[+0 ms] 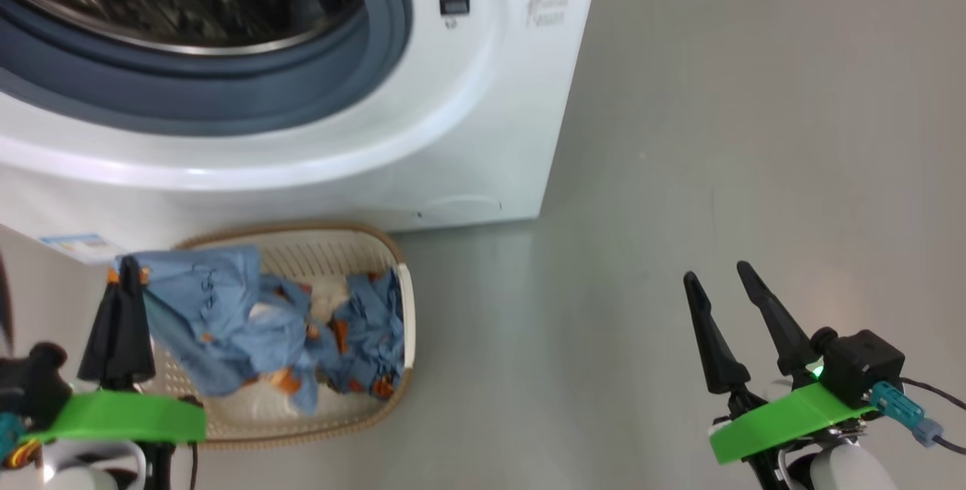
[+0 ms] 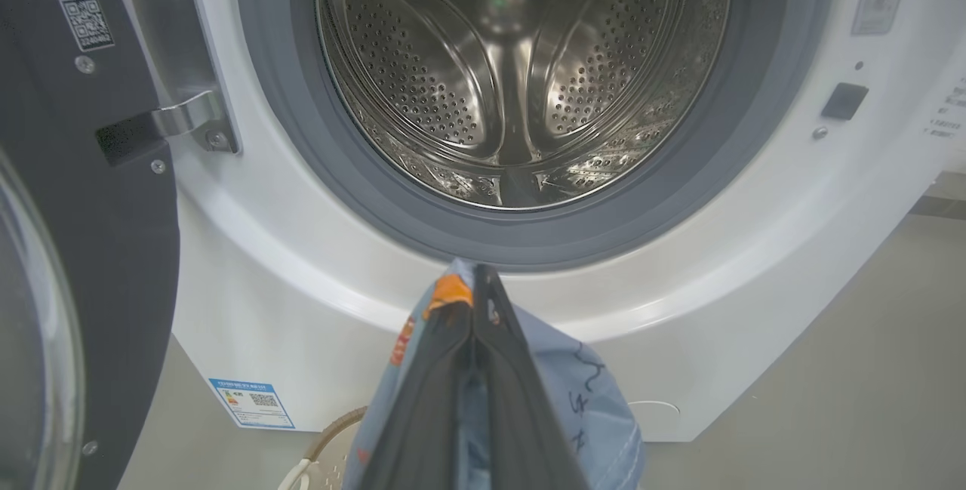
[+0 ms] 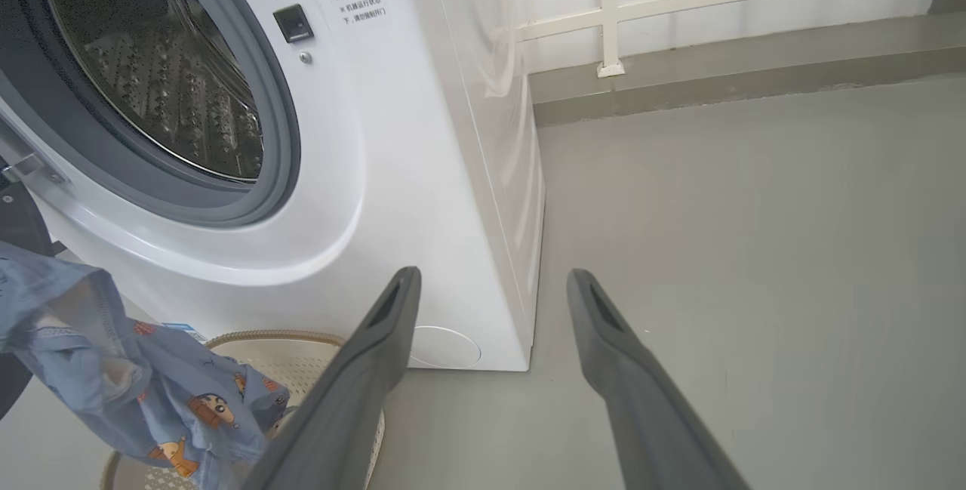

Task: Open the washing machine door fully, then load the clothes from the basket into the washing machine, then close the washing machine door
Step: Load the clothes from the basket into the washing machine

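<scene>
Door: the washing machine door point(image 2: 113, 263) is found swung wide at the hinge side of the washing machine point(image 1: 490, 135); the drum point(image 2: 513, 82) is exposed, and no garment is seen inside it.
Basket: the basket point(image 1: 405, 324) is set on the floor point(image 1: 755, 135) just in front of the machine, below the drum opening.
Clothes: the clothes point(image 1: 362, 335) are heaped in the basket; one light-blue garment point(image 1: 211, 297) is raised above the rim, in front of the machine's lower panel.
Left pincer: the left pincer point(image 1: 130, 272) is closed tight on a fold at the garment's upper edge, below the gasket point(image 2: 272, 97).
Right pincer: the right pincer point(image 1: 717, 275) is spread wide with nothing held, over bare floor beside the machine.
Handling: the cloth is judged light, soft and limp, not fragile; it is expected to drape and trail, and a hanging hem may be caught on the gasket lip or drag a neighbouring piece along.
Hold point: a bunched fold taken deep between the fingers is judged more secure than a single thin edge.
Stage: loading is judged to be at its first piece; the door is not yet closed.
</scene>
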### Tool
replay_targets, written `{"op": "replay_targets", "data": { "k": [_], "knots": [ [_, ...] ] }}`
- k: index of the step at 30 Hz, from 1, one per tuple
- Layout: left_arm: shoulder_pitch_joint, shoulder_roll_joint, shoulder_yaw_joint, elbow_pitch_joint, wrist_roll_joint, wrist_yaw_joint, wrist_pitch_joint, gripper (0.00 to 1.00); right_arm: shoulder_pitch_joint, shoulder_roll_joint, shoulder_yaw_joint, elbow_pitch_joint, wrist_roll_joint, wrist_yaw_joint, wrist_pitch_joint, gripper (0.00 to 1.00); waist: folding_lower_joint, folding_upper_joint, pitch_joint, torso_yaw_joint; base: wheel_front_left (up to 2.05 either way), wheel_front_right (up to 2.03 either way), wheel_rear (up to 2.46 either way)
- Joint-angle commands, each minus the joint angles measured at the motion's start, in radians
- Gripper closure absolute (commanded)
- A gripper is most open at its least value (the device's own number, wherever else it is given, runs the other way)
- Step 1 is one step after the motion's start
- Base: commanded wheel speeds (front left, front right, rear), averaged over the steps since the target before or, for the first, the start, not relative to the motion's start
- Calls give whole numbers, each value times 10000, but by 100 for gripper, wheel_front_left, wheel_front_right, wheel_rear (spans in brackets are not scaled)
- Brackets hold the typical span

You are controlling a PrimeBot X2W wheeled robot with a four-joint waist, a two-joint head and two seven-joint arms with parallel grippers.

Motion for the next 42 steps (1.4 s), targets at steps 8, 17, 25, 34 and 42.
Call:
{"op": "replay_targets", "data": {
  "k": [8,17,25,34,42],
  "knots": [
    [1082,58,421,-1467,324,-25,-64,100,605,-230,315,-223,256,16,-48,0,0,0,-1672,55,0,0,0],
    [2045,-126,630,-2275,551,-26,-64,100,1008,-440,474,-350,301,16,-48,0,0,0,-2310,-38,0,0,0],
    [2552,-261,613,-2414,581,25,-64,100,1338,-549,484,-407,302,16,-48,0,0,0,-2542,-20,0,0,0],
    [2521,-307,531,-2319,533,20,-64,100,1258,-516,495,-451,302,16,-48,0,0,0,-2321,-17,0,0,0],
    [2066,-279,462,-2112,507,2,-64,100,1086,-400,444,-549,204,16,-48,0,0,0,-1785,-2,0,0,0]
  ]
}}
